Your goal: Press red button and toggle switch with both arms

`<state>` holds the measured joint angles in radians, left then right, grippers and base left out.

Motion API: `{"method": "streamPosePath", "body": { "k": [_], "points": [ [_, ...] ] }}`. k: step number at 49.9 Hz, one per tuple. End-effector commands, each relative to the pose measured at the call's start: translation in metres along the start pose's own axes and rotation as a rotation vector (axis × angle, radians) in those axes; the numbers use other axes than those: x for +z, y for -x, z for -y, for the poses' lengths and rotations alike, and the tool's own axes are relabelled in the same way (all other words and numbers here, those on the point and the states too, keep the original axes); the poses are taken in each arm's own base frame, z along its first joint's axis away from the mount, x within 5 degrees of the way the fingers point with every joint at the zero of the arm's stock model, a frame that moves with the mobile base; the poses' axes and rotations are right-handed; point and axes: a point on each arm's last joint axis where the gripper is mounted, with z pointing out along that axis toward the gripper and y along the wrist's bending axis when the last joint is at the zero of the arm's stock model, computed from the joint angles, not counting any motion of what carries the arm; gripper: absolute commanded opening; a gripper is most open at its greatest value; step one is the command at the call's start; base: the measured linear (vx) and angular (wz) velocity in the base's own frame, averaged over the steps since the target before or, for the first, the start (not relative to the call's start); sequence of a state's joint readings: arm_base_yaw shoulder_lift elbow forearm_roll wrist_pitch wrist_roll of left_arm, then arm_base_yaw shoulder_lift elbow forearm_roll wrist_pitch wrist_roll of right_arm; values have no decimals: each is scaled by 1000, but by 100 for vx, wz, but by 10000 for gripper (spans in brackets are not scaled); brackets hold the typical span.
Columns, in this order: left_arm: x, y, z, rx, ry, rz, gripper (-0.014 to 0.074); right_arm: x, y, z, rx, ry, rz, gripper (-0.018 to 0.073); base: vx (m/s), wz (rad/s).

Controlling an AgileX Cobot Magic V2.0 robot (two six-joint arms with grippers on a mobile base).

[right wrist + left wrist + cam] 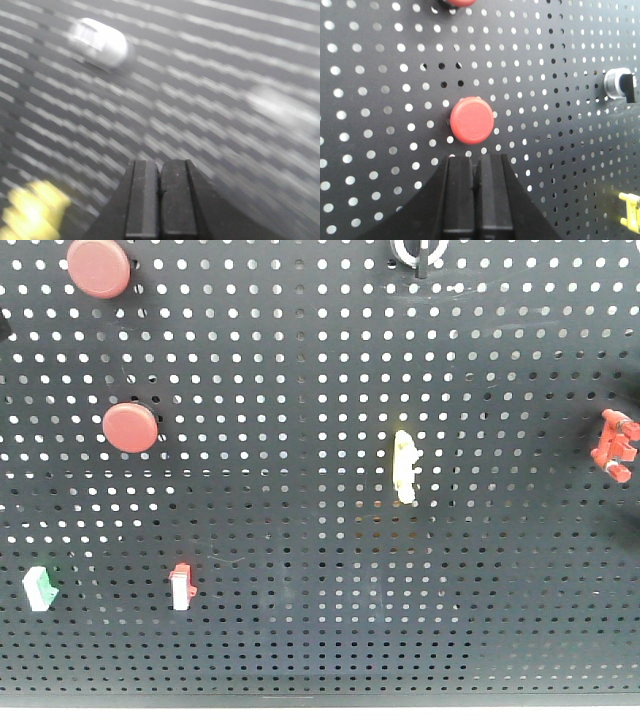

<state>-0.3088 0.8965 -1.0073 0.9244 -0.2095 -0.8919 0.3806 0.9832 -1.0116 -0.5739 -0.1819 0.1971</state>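
Closest to the lens in the left wrist view, the left gripper has its black fingers pressed together with nothing between them. Their tips point at the red button, which sits just above them on the black pegboard; I can't tell whether they touch it. A second red button peeks in at the top edge. The toggle switch stands well off to the right, and a pale yellow lever shows in the lower right corner.

The right wrist view is badly smeared. The right gripper is likewise closed flat and empty. Beyond it are only two whitish blobs and a yellow smudge, too blurred to name.

The front view shows only dark slivers of the arms at its sides, and the whole board. The toggle switch is cut by the top edge, and the two red buttons sit at the left. Only this view shows a green-tipped rocker, a red-tipped rocker and a red fitting at the right edge.
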Motion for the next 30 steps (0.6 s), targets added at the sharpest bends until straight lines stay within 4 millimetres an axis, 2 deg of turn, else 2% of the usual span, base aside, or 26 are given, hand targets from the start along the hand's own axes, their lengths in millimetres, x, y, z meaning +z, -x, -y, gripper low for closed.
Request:
{"method": "streamPosePath", "body": {
  "k": [1,10,17,30],
  "points": [
    [-2,12,2,-27,-24,55,2,17,32,-5,25,44,109,0,0,0],
    [-2,12,3,-27,-26,56,2,52,48,-24,67,125,149,0,0,0],
    [-2,12,3,-27,-26,56,2,69,57,-34,83,156,139,0,0,0],
    [-2,12,3,-27,-26,56,2,92,66,-28,94,112,88,0,0,0]
  ]
}}
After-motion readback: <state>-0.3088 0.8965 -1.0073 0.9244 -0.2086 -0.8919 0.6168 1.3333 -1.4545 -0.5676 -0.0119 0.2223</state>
